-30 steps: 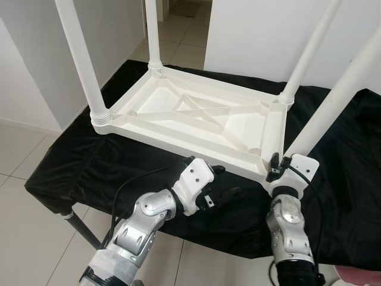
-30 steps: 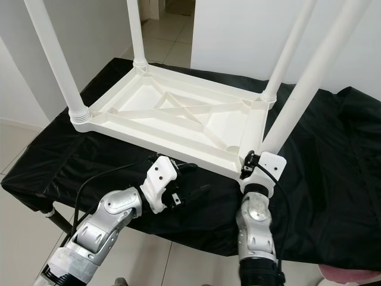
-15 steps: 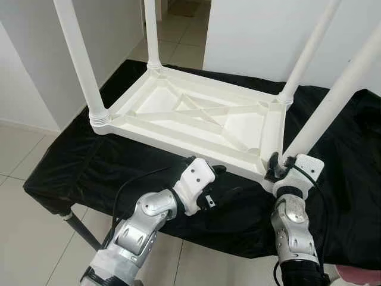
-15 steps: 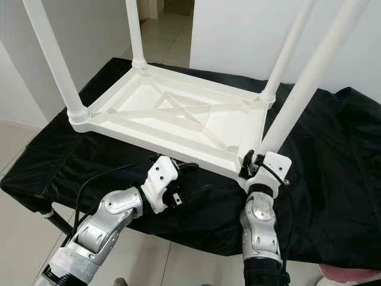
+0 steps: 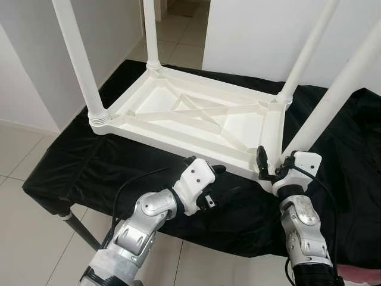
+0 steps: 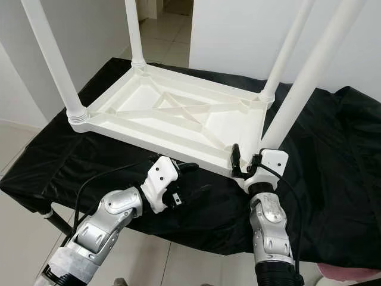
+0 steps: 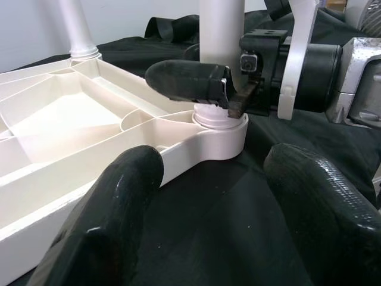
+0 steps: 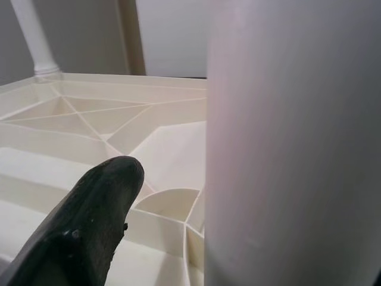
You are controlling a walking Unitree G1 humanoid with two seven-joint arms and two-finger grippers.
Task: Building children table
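Note:
A white plastic children's table [image 5: 178, 134] lies upside down on a black cloth [image 5: 101, 167], its legs pointing up. My right gripper [image 5: 277, 158] is open around the base of the near right leg [image 5: 333, 95], where the leg meets the corner socket [image 7: 220, 122]. One black finger [image 8: 89, 232] stands a little off the leg [image 8: 286, 143]; the other is hidden behind it. My left gripper [image 5: 226, 180] rests low over the cloth, just in front of the table's near rim, open with its fingers [image 7: 119, 202] wide apart and nothing between them.
Three more white legs rise at the near left [image 5: 77, 59], far left [image 5: 151, 33] and far right [image 5: 306, 50] corners. The cloth-covered stand ends close in front of me, with tiled floor [image 5: 24, 149] to the left. White walls stand behind and to the left.
My right gripper's visible finger has swung out to the left, away from the leg base, and the wrist has shifted slightly right. The left gripper has stayed put.

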